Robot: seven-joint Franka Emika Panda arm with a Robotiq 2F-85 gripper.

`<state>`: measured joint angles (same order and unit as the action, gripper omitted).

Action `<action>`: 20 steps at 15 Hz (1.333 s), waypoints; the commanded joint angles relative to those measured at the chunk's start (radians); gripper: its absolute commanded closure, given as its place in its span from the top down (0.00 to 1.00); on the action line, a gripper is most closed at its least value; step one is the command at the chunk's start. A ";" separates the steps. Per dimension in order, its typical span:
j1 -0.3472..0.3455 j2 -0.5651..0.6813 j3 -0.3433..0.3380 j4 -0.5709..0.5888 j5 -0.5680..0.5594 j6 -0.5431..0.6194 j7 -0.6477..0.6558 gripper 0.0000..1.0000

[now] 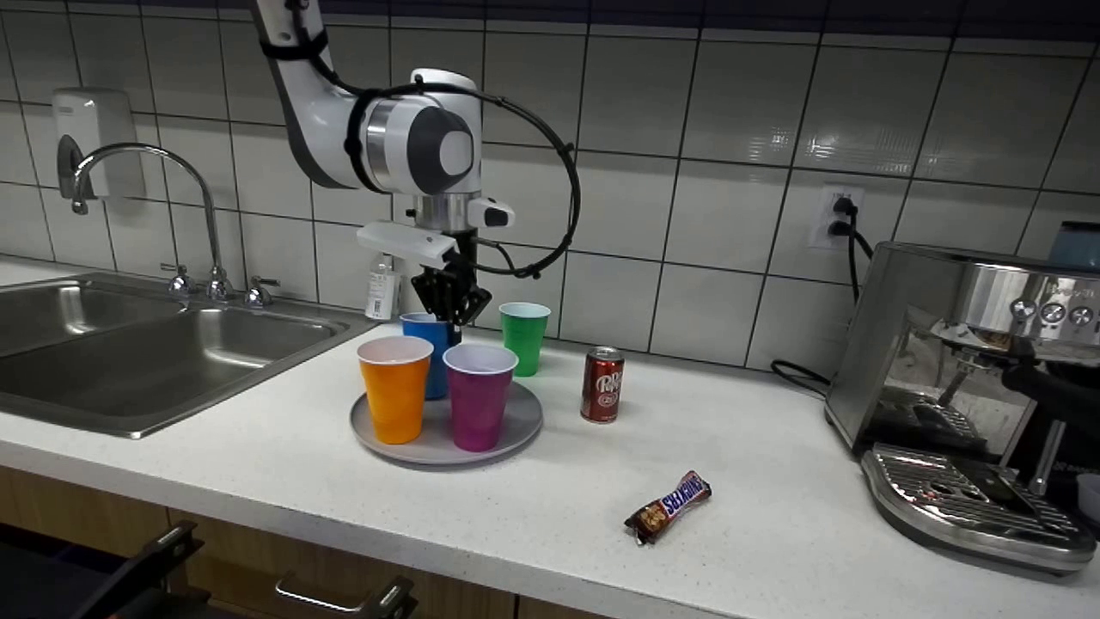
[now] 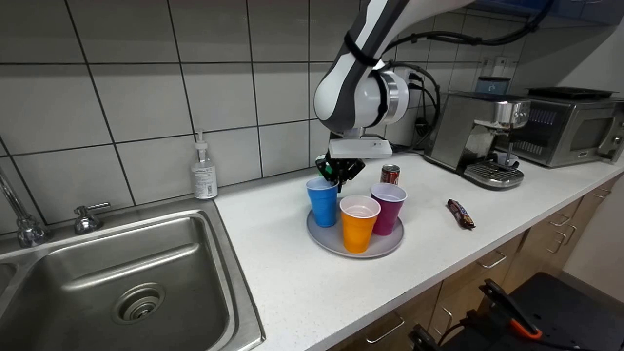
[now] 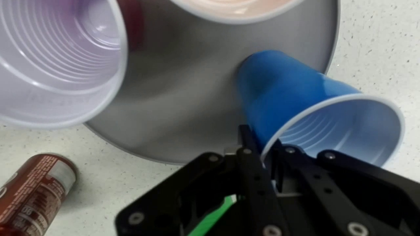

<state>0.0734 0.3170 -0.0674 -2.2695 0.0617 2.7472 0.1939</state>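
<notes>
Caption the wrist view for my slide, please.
Fingers straddle the rim of the blue cup on a plate, near a purple cup and a can.

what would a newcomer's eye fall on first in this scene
Probably the bright orange cup, purple cup and blue cup, grouped on a gray plate. Next, the black gripper, straddling the blue cup's rim. Then perhaps the Snickers bar, lying apart on the white counter toward its front edge.

Muted light; glare on tiles (image 1: 760, 129); soft shadow beside blue cup (image 3: 285, 91).
</notes>
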 commanded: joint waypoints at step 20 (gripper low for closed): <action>-0.026 -0.043 0.002 0.093 -0.017 -0.015 -0.006 1.00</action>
<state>0.0688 0.2570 -0.0680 -2.2201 0.0616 2.7455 0.1916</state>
